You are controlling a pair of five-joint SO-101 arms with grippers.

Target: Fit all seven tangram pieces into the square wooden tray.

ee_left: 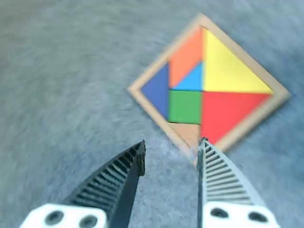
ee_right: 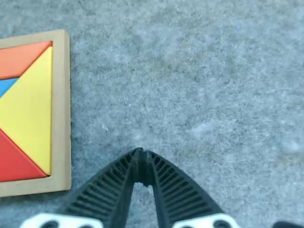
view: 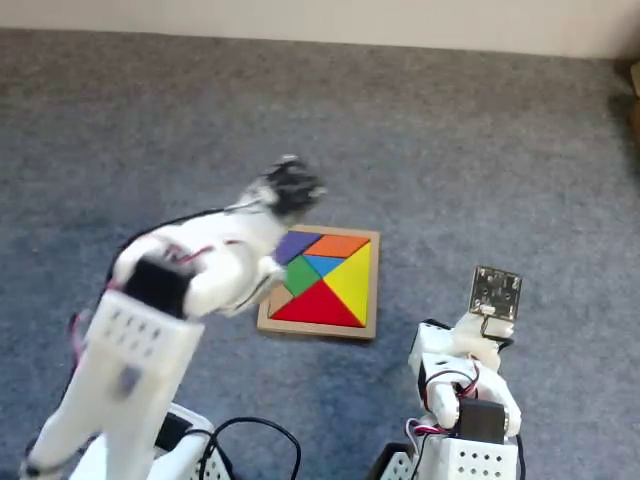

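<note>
Grey-blue carpet covers the whole table, and the square wooden tray lies flat on it near the middle, between my two arms.

Seven pieces lie in the tray, flush against one another. The big yellow triangle and the big red triangle fill the half nearer my right arm. The orange piece runs along the far edge, with the small light blue triangle tucked under it at the centre. The green square sits beside the red triangle, touching the dark blue-violet piece. Past the green square, one corner of the tray holds a small wood-coloured triangle.

My left gripper hangs above the carpet just off that corner. Its jaws stand half open with nothing between them, and one fingertip lines up with the tray's rim there. From above, my left arm stretches across the tray's near-left side and hides part of it.

My right gripper points down at bare carpet beside the tray's yellow edge, apart from it. Its jaws are pressed together and hold nothing.
</note>
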